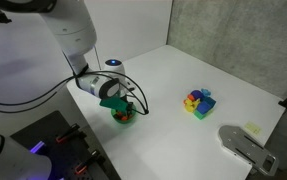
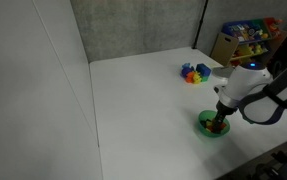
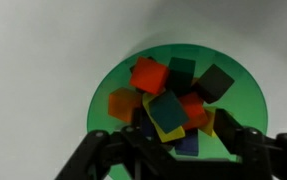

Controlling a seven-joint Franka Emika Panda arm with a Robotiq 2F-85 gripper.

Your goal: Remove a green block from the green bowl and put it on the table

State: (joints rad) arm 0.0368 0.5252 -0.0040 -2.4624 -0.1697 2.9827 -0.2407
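Observation:
The green bowl (image 3: 241, 95) fills the wrist view and holds a pile of several small blocks: orange, red, yellow, blue and green. A dark green block (image 3: 181, 70) lies at the far side of the pile, and a darker one (image 3: 215, 82) lies beside it. A teal-green block (image 3: 167, 108) rests on a yellow piece between the fingers. My gripper (image 3: 178, 140) is open and lowered into the bowl, its fingers straddling the near part of the pile. In both exterior views the gripper (image 1: 120, 108) (image 2: 219, 117) sits down in the bowl (image 1: 124, 120) (image 2: 207, 127) on the white table (image 1: 183, 70) (image 2: 143, 100).
A multicoloured cluster of blocks (image 1: 198, 102) (image 2: 194, 73) sits on the table, away from the bowl. A grey object (image 1: 245, 145) lies near the table's corner. Shelves with toys (image 2: 245, 40) stand beyond the table. The bowl is close to the table's edge.

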